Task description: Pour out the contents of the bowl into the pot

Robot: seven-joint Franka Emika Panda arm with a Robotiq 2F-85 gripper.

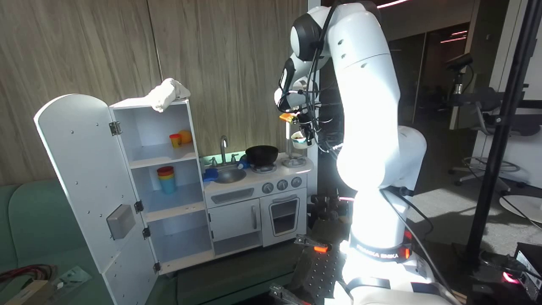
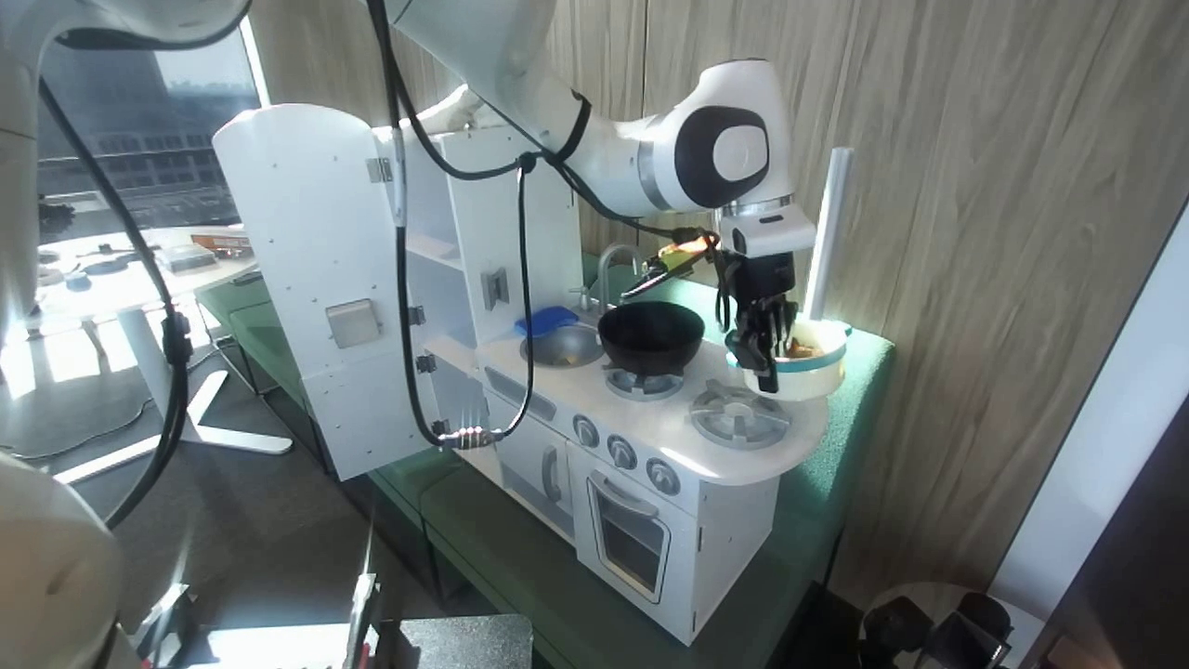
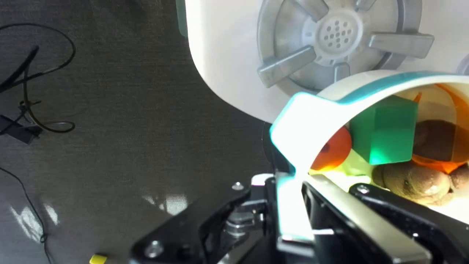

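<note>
The black round pot [image 1: 261, 156] sits on a burner beside the sink; it also shows in an exterior view [image 2: 650, 346], and I see nothing inside it. My gripper [image 3: 293, 179] is shut on the rim of a white bowl [image 3: 370, 86] with a teal band. In both exterior views the gripper [image 1: 309, 133] [image 2: 766, 358] holds the bowl [image 1: 299, 144] [image 2: 806, 381] off the counter by the stove's end, roughly level. In the wrist view the bowl contains a green block [image 3: 388, 128], a red-orange ball [image 3: 334, 148], brown lumps [image 3: 414, 181] and an orange translucent piece.
A bare grey burner [image 2: 740, 416] lies between pot and bowl. A faucet [image 1: 223, 148] and sink [image 1: 230, 175] with a blue item [image 1: 210, 174] are beyond the pot. A white post [image 2: 827, 232] rises behind the bowl. An open toy cupboard [image 1: 154, 156] holds stacked cups [image 1: 167, 180].
</note>
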